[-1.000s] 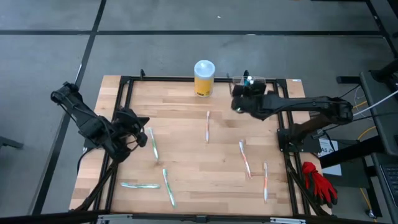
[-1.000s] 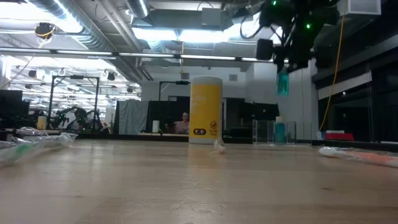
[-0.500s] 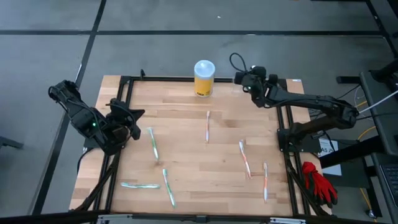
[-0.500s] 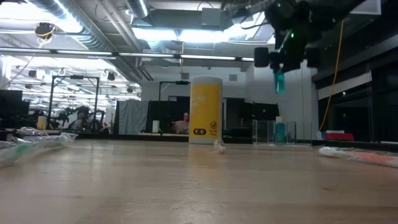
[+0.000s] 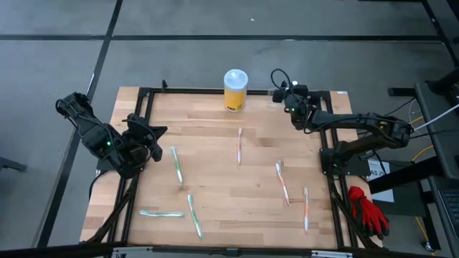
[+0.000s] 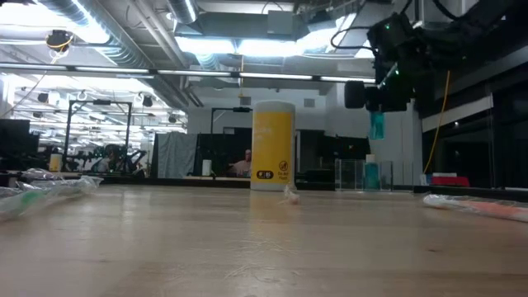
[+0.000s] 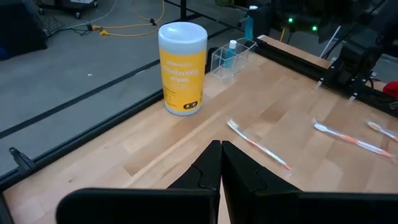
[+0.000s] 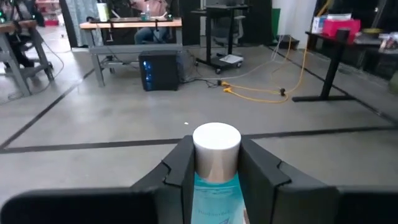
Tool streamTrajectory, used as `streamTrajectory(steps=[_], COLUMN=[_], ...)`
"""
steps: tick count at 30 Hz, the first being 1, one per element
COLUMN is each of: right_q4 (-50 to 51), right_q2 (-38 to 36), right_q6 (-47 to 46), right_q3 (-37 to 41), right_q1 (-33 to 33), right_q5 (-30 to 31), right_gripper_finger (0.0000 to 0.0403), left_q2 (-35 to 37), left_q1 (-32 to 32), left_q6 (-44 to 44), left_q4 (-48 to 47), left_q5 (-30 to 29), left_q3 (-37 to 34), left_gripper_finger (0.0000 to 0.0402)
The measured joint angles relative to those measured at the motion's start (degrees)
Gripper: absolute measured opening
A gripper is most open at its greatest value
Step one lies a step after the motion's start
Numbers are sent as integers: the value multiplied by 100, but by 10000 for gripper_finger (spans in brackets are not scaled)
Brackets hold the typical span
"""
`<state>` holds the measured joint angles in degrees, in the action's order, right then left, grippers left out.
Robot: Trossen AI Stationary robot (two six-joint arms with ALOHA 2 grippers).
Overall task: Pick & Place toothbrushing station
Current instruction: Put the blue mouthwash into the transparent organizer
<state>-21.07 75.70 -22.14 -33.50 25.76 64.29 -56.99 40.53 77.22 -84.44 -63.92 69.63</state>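
The toothbrushing station, a low clear plastic holder with a small blue bottle in it, stands at the table's far right, right of a yellow canister. My right gripper hovers above that spot, shut on a teal tube with a white cap. In the high view the arm hides most of the holder. My left gripper is shut on nothing and held above the table's left edge. My right gripper pinches the teal tube's white cap between its two fingers. The tube hangs down across the fingers, with the cap between their tips. In the low view the teal body shows below the gripper, clear of the table and higher than the holder.
Several toothbrushes lie loose on the wooden table: one mid-table, one nearer the left, others at the near left and near right. A black frame rims the table. Red gloves lie off its right side.
My right gripper has carried the teal tube toward the table's far right corner, turned about and come down a little, so the tube now hangs lower over the holder. My left gripper has drawn back slightly toward the left edge and then kept still.
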Motion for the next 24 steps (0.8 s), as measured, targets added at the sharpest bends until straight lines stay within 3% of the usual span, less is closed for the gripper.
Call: streamTrajectory(steps=[9, 17, 24], right_q4=[-1206, -2724, -2869], right_q2=[135, 978, 1321], right_q6=[-253, 783, 764], right_q3=[830, 829, 829], right_q1=[42, 268, 421], right_q5=[51, -427, -485], right_gripper_finger=[93, 93, 93], left_q2=[-15, -15, -15], left_q1=[0, 0, -2], left_q6=[-91, -108, -102], left_q4=[59, 76, 76], left_q5=[-2, -24, 68], left_q3=[0, 0, 0], left_gripper_finger=[5, 5, 2])
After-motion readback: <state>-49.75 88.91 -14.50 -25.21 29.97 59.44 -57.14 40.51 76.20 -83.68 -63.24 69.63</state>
